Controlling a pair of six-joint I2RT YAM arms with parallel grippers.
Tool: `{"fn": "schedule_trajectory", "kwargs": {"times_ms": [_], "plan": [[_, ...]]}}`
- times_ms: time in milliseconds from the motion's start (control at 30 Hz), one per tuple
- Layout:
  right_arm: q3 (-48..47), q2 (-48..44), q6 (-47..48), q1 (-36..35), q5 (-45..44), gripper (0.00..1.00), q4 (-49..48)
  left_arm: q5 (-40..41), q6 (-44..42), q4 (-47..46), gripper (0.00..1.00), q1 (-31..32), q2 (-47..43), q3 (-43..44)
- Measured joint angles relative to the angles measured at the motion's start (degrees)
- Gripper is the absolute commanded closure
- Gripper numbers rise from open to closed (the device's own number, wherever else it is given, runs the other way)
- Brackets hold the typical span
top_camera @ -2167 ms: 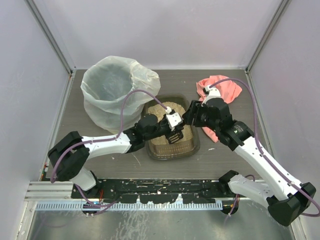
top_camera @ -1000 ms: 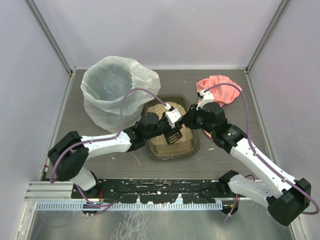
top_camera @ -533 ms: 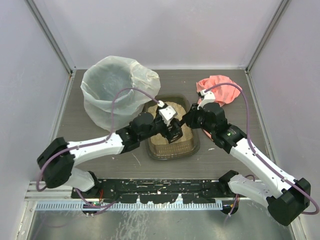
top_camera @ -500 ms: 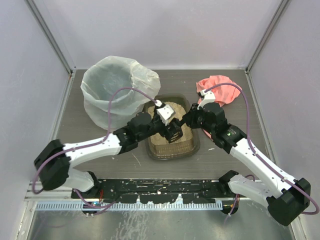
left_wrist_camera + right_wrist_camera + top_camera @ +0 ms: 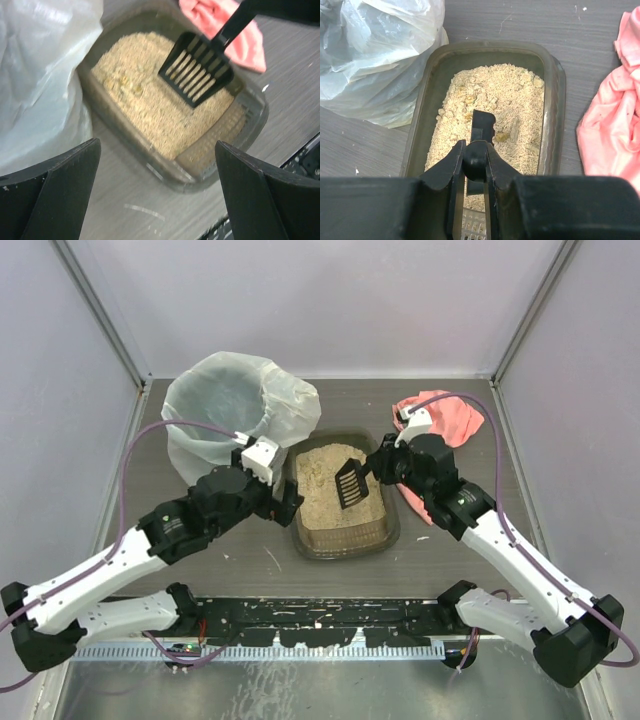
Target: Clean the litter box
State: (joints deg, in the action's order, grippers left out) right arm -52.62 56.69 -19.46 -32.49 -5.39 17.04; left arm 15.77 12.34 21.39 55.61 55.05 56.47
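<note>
The litter box [image 5: 392,527], a shallow dark tray of tan litter, sits mid-table. A black slotted scoop [image 5: 350,483] hangs tilted just over the litter, and my right gripper [image 5: 378,468] is shut on its handle from the box's right side. In the right wrist view my right gripper [image 5: 475,161] clamps the round handle end, with the scoop blade [image 5: 483,125] pointing down into the box [image 5: 555,100]. My left gripper [image 5: 285,502] stands open and empty at the box's left edge. The left wrist view shows its wide-apart gripper [image 5: 157,146] over the box's near rim [image 5: 165,170], with the scoop [image 5: 197,70] beyond.
A tall bin lined with a translucent white bag [image 5: 235,420] stands against the box's far-left corner. A pink cloth [image 5: 445,420] lies crumpled just right of the box. A few darker clumps [image 5: 502,136] sit in the litter. White walls enclose the table.
My left gripper has opened, let go of the scoop and drawn back left out of the box. The scoop now hangs from my right gripper alone.
</note>
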Motion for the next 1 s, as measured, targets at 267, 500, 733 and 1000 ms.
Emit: {"fn": "schedule_trajectory", "kwargs": {"times_ms": [267,500,733,1000], "plan": [[-3.21,2.16,5.73,0.04,-0.02,0.99,1.05,5.38,6.67,17.31,0.02,0.00,-8.39,1.38],[-4.31,2.80,7.06,1.22,-0.13,0.99,2.82,10.56,14.05,25.09,0.02,0.00,-14.16,1.84],[-6.40,5.09,9.35,1.44,0.42,0.99,3.69,10.78,16.35,29.51,0.01,0.00,-13.66,2.69],[-10.93,9.84,11.91,0.87,-1.77,0.99,8.15,11.76,14.19,29.70,0.02,0.00,-13.68,2.69]]}}
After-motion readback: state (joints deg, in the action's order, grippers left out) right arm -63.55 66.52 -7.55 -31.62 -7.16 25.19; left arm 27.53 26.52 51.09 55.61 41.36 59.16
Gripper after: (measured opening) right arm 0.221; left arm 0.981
